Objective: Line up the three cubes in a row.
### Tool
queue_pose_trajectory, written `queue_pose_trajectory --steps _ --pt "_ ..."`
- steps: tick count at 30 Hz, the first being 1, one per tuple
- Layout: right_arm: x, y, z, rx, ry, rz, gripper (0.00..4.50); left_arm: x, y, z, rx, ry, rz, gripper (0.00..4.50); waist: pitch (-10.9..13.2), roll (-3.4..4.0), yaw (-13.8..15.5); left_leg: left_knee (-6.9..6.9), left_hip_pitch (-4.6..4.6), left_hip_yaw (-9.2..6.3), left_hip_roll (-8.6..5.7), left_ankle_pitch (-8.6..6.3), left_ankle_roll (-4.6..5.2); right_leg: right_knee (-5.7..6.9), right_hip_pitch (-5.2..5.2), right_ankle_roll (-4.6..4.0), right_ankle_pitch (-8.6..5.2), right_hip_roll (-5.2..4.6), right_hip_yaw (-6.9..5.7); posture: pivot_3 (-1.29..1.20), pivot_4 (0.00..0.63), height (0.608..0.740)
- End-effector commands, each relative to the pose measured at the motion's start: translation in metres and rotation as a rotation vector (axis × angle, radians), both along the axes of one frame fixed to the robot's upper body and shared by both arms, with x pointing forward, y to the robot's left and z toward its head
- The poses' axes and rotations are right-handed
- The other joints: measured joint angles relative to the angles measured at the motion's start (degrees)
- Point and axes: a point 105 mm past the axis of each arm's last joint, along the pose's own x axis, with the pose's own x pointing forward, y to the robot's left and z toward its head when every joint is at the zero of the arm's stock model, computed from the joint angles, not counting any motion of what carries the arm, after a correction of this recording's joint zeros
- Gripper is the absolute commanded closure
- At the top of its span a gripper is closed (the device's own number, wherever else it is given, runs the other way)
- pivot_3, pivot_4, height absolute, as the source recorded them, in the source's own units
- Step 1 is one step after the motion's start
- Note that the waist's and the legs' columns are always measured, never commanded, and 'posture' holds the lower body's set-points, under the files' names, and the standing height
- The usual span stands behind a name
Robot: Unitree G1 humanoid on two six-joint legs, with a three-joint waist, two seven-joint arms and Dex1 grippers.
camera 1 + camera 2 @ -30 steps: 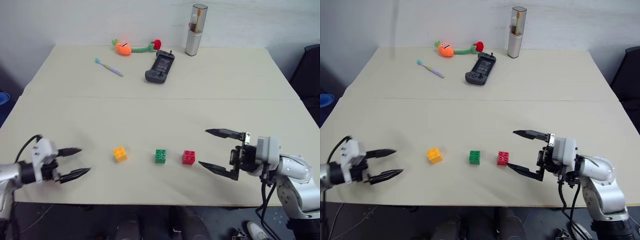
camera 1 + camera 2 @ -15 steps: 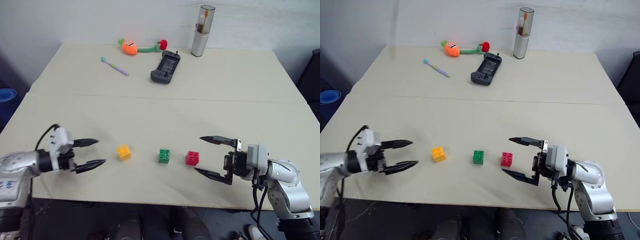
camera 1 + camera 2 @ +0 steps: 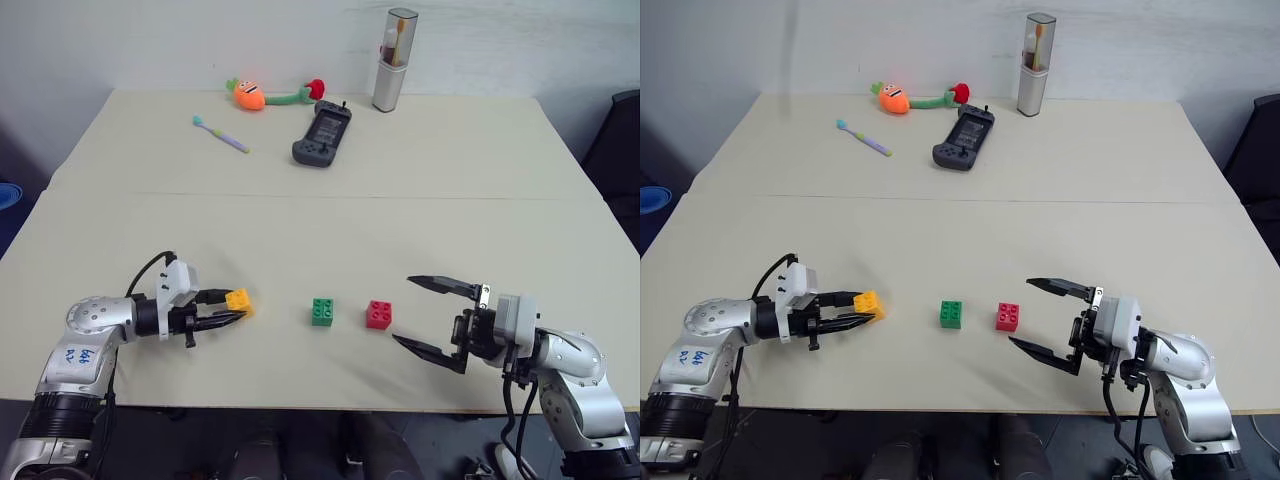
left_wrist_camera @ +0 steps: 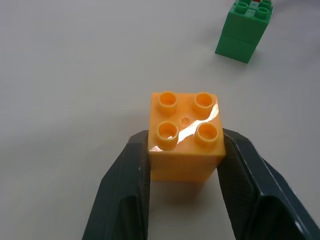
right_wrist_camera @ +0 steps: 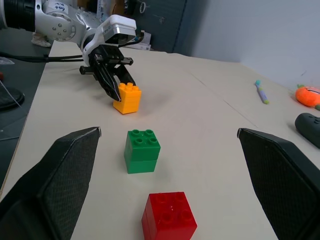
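Three studded cubes stand in a rough row near the table's front edge: yellow-orange, green and red. My left gripper reaches in from the left and is shut on the yellow-orange cube, one black finger pressed on each side; the cube rests on the table. The green cube lies just beyond it. My right gripper hovers just right of the red cube, open wide with nothing between its fingers. The right wrist view looks along the row: red, green, then yellow-orange.
At the table's far side lie an orange plush carrot, a toothbrush, a black handheld device and an upright toothbrush case. The table's front edge runs just below the cubes.
My left gripper has moved right to the yellow-orange cube and shut on it. The right gripper has stayed open beside the red cube.
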Motion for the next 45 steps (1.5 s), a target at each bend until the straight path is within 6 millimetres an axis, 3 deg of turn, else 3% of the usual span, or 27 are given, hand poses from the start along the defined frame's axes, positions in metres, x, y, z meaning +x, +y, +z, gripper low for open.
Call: queue_pose_trajectory --steps 1,8,20,34,39,42,45 --pt "-0.004 -0.003 0.009 -0.005 -0.058 -0.015 0.0 -0.008 -0.018 0.012 0.012 -0.026 -0.163 3.01 0.0 0.0 0.02 0.0 0.0 0.0 -0.01 0.0 0.0 0.0 0.0 0.0 0.0 0.0 0.0 0.0 0.15 0.74" --pt "-0.005 -0.004 0.009 -0.013 -0.05 -0.012 0.0 -0.001 -0.038 0.006 0.108 0.0 -0.338 3.01 0.0 0.0 0.11 0.08 -0.04 0.01 -0.03 0.05 -0.08 0.0 0.01 0.01 0.0 0.03 0.0 0.0 0.15 0.74" --pt "-0.009 -0.004 0.009 -0.008 -0.039 -0.03 0.0 0.022 -0.036 0.0 0.13 -0.036 -0.327 3.01 0.0 0.0 0.07 0.16 -0.03 0.02 -0.03 0.12 -0.11 0.04 0.02 0.03 0.01 0.05 0.01 0.0 0.15 0.74" --pt "-0.005 -0.005 0.009 -0.007 -0.039 -0.028 0.0 0.013 -0.023 -0.003 0.163 -0.009 -0.375 3.01 0.0 0.0 -0.05 0.16 -0.02 0.03 -0.02 0.13 -0.12 0.05 0.01 0.03 0.01 0.07 0.01 0.0 0.15 0.74" --pt "-0.005 -0.006 0.01 -0.012 -0.036 -0.017 0.0 0.014 -0.016 0.006 0.158 -0.045 -0.326 1.57 0.0 0.0 -0.06 0.15 -0.02 0.03 0.0 0.13 -0.13 0.07 0.0 0.03 0.01 0.08 0.02 0.0 0.15 0.74" --pt "-0.009 -0.015 0.017 -0.044 -0.037 -0.008 0.0 0.011 0.009 0.021 0.163 -0.08 -0.235 0.71 0.0 0.0 -0.12 0.17 -0.06 0.02 0.0 0.12 -0.11 0.04 -0.01 0.03 0.01 0.06 0.01 0.0 0.15 0.74" --pt "-0.012 -0.036 0.022 -0.112 -0.018 -0.043 0.0 -0.003 0.042 0.029 0.174 -0.055 -0.13 0.71 0.01 0.02 -0.18 0.15 -0.06 0.02 0.03 0.1 -0.1 0.03 -0.03 0.02 0.01 0.05 0.04 0.0 0.15 0.74"
